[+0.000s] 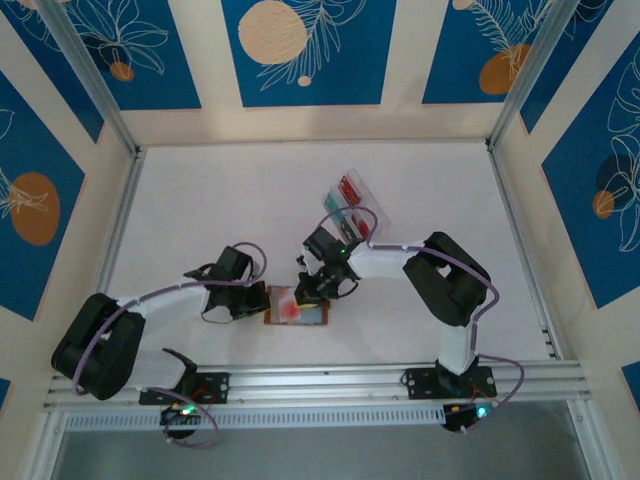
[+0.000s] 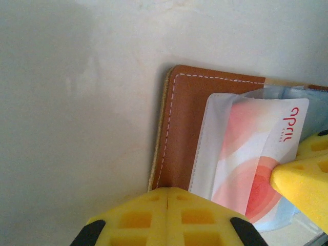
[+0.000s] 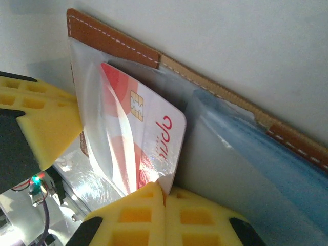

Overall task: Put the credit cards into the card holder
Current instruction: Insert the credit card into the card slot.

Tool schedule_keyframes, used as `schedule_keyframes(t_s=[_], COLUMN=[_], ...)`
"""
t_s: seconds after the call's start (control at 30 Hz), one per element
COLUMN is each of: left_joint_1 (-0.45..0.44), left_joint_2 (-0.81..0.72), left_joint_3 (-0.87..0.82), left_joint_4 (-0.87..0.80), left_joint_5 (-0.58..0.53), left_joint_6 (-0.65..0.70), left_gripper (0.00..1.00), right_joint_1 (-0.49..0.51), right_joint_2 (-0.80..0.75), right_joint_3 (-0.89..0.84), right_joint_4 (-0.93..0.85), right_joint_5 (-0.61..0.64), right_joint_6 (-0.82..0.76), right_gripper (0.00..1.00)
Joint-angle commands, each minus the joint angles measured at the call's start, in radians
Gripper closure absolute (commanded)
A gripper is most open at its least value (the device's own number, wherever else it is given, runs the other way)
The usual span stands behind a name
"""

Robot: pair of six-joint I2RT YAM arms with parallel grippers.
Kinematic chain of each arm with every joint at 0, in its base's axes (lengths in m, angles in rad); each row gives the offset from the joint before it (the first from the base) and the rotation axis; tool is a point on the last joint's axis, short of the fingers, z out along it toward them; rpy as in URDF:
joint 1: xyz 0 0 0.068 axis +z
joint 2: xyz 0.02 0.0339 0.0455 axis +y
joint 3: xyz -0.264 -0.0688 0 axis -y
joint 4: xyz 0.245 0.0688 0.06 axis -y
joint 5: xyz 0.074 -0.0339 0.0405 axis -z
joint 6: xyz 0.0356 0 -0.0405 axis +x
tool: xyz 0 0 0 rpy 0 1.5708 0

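From above, we've got the card holder [image 1: 297,306] lying open, left gripper [image 1: 262,298] at its nine o'clock, right gripper [image 1: 306,288] at twelve, clear tray [image 1: 352,205] off at one. Left wrist: pads [image 2: 138,218] pressed together against the brown edge, red card [image 2: 261,154] partly in the pale pocket. Right wrist (tight view): fingers closed together at the card's corner. Pinching it? We cannot tell.

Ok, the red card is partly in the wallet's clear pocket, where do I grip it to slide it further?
Pinch the red card by its bare logo end, coming from the wallet's middle fold: the opposite end lies under the clear pocket, so that free edge is likely the best hold.
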Motion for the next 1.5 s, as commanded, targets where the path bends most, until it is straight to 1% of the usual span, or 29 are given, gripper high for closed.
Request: schedule_keyframes(t_s=[0.0,0.1,0.27,0.33,0.47,0.7,0.83,0.93,1.17,1.47], left_joint_1=[0.004,0.005,0.005,0.004,0.002,-0.011,-0.012,-0.012,-0.011,-0.014], left_joint_2=[-0.021,-0.053,-0.114,-0.12,-0.065,0.037,0.096,0.123,0.121,0.099], left_joint_3=[-0.01,0.025,0.096,0.111,0.13,0.127,0.132,0.126,0.055,0.007], left_joint_4=[-0.104,-0.124,-0.205,-0.205,-0.16,-0.062,-0.037,-0.052,-0.055,-0.041], left_joint_5=[-0.08,-0.053,-0.076,-0.071,-0.033,0.0,-0.009,-0.048,-0.088,-0.096], left_joint_6=[-0.018,-0.016,-0.002,0.0,0.005,0.008,0.018,0.026,0.023,0.008], left_gripper=[1.0,1.0,1.0,1.0,1.0,1.0,1.0,1.0,1.0,1.0], right_joint_1=[0.007,0.005,-0.004,-0.007,-0.011,-0.022,-0.022,-0.024,-0.027,-0.028], right_joint_2=[0.022,0.026,0.024,0.019,0.013,0.004,0.004,-0.002,-0.009,0.009], right_joint_3=[-0.046,-0.03,-0.024,-0.028,-0.026,-0.023,-0.017,-0.018,-0.023,-0.023], right_joint_4=[-0.102,-0.098,-0.104,-0.102,-0.11,-0.124,-0.132,-0.134,-0.073,0.023], right_joint_5=[-0.005,-0.014,-0.011,-0.017,-0.021,-0.018,-0.019,-0.027,-0.093,-0.156], right_joint_6=[-0.005,-0.019,-0.034,-0.041,-0.06,-0.076,-0.083,-0.088,-0.085,-0.03], right_gripper=[1.0,1.0,1.0,1.0,1.0,1.0,1.0,1.0,1.0,1.0])
